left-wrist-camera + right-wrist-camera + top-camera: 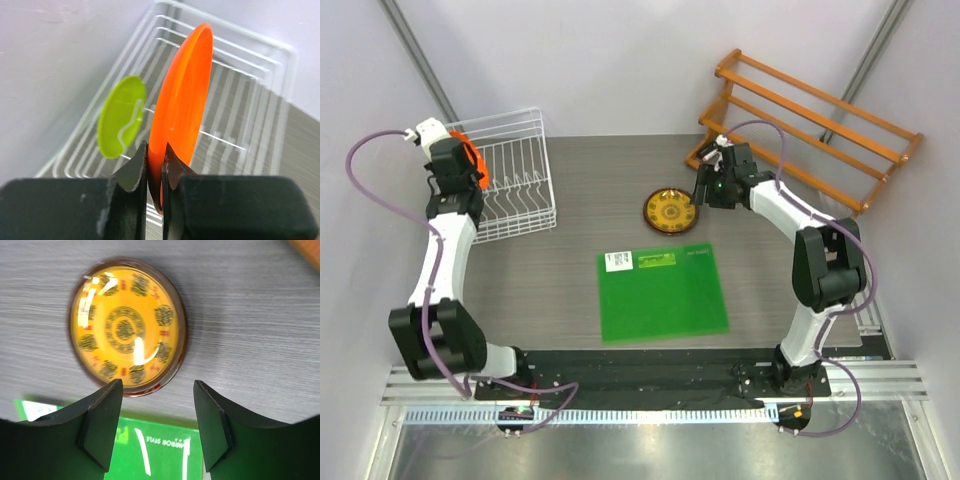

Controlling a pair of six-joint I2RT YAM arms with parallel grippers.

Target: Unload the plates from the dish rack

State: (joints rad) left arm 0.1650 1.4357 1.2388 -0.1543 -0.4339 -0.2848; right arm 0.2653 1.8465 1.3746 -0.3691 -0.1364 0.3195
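- Left gripper (155,167) is clamped tight on the rim of the plain orange round plate (182,100), with one finger on each face of it.
- That orange plate stands on edge, nearly upright, at the left end of the white wire dish rack (542,150). Whether it rests on the prongs or hangs clear of them I can't make out.
- Just beyond it in the left wrist view, the plain lime green round plate (121,116) stands upright in the rack too, apart from the orange one and close to the rack's side wires.
- The rack sits at the far left of the grey wood-grain table (570,245), hard against the back wall.
- Over on the right, the right gripper (157,386) has its jaws spread wide and nothing between them. It hovers over the near rim of the brown-yellow patterned round plate with the red rim (127,327).
- That patterned plate lies flat on the table, face up, out of the rack, just beyond the far edge of the flat green square mat (662,295).
- The orange wooden slatted shelf rack (810,130) sits in the far right corner, behind the right arm.
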